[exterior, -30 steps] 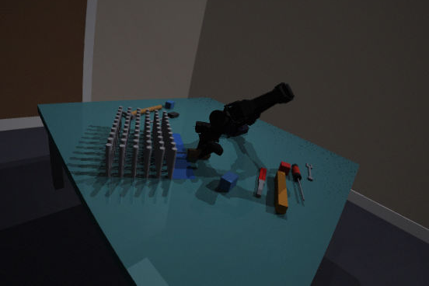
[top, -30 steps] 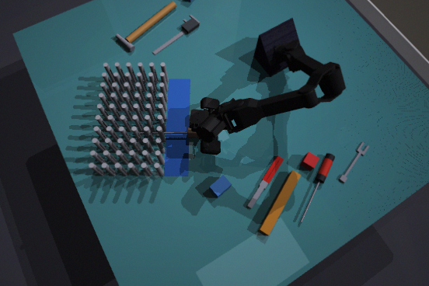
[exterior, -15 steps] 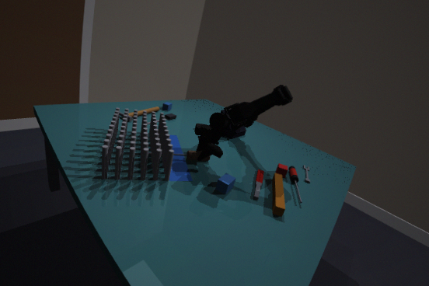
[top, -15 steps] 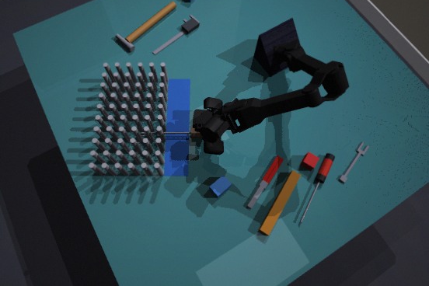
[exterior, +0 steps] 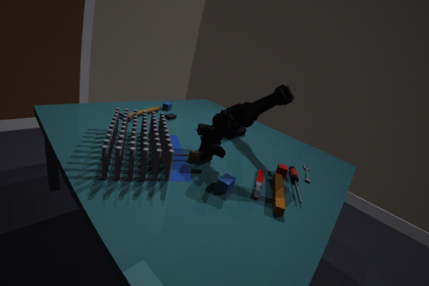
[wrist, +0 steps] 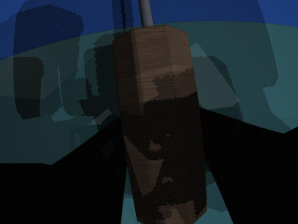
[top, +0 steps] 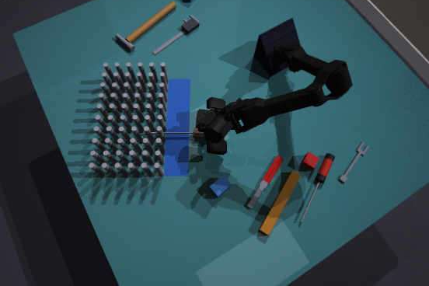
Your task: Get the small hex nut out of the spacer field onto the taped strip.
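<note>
Teal counter [top: 155, 236] [exterior: 233, 248] [wrist: 270, 110] is carrying all the things. Above it, the black arm [top: 287, 105] [exterior: 268, 104] is reaching toward the metal spacers [top: 123, 120] [exterior: 132, 162], which are standing upright in rows. Blue taped strip [top: 179, 96] [exterior: 179, 174] [wrist: 100, 17] is lying along their front. The hand [top: 207, 132] [exterior: 206, 154] [wrist: 158, 120] is gripping the wooden handle [top: 198, 132] [exterior: 194, 156] [wrist: 155, 65] of one tool, and its thin metal rod [top: 179, 133] [exterior: 180, 155] [wrist: 145, 12] is passing above the strip and in between the spacers. Orange-handled hammer [top: 151, 22] [exterior: 147, 112] is lying behind, near a grey tool [top: 190, 26] [exterior: 170, 116]. On the other side, an orange bar [top: 280, 202] [exterior: 278, 193] is resting between the red-handled screwdriver [top: 326, 168] [exterior: 294, 173] and the red-and-grey knife [top: 273, 170] [exterior: 259, 177]. Small wrench [top: 353, 162] [exterior: 307, 174] is lying beyond the screwdriver. Two blue blocks [top: 220, 186] [exterior: 226, 183] and a red block [top: 310, 161] [exterior: 282, 169] are sitting apart. Smallest, the hex nut is not showing itself clearly; I cannot tell where it is lying.
</note>
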`<state>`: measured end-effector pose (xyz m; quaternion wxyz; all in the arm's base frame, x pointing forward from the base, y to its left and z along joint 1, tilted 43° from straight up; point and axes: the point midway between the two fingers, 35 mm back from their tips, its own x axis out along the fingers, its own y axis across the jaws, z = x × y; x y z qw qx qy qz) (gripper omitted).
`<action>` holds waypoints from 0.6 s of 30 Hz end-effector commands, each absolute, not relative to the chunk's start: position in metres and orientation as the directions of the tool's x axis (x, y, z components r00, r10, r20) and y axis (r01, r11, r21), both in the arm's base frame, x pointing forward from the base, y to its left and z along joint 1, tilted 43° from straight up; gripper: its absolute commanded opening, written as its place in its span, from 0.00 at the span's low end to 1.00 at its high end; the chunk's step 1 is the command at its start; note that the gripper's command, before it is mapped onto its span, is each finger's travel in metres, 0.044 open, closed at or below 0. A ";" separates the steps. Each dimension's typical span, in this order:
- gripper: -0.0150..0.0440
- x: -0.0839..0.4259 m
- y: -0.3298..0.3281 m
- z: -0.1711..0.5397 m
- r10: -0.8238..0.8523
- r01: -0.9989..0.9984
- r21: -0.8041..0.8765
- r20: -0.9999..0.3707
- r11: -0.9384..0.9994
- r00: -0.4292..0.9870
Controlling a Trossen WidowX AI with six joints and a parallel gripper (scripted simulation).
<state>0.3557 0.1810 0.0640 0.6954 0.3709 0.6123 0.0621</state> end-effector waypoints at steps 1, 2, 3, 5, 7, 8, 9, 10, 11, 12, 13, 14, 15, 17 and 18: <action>0.25 0.353 0.181 0.066 0.541 0.371 0.593 -0.805 0.714 0.245; 0.25 0.353 0.182 0.066 0.541 0.371 0.593 -0.805 0.714 0.245; 0.25 0.352 0.182 0.066 0.541 0.371 0.593 -0.805 0.714 0.245; 0.25 0.351 0.182 0.067 0.541 0.371 0.593 -0.805 0.714 0.245; 0.25 0.349 0.182 0.067 0.541 0.372 0.593 -0.805 0.714 0.245; 0.25 0.349 0.182 0.067 0.541 0.372 0.593 -0.805 0.714 0.245; 0.25 0.348 0.182 0.067 0.541 0.372 0.593 -0.805 0.714 0.245; 0.25 0.348 0.183 0.068 0.541 0.372 0.593 -0.805 0.714 0.245; 0.25 0.347 0.183 0.068 0.541 0.372 0.593 -0.805 0.714 0.244; 0.25 0.346 0.183 0.068 0.541 0.372 0.593 -0.805 0.714 0.244; 0.25 0.346 0.183 0.068 0.541 0.372 0.593 -0.805 0.714 0.244; 0.25 0.345 0.183 0.069 0.541 0.372 0.593 -0.805 0.714 0.244; 0.25 0.345 0.183 0.069 0.541 0.372 0.593 -0.805 0.714 0.244; 0.25 0.343 0.183 0.069 0.541 0.372 0.593 -0.805 0.714 0.244; 0.25 0.343 0.184 0.070 0.541 0.372 0.593 -0.805 0.714 0.244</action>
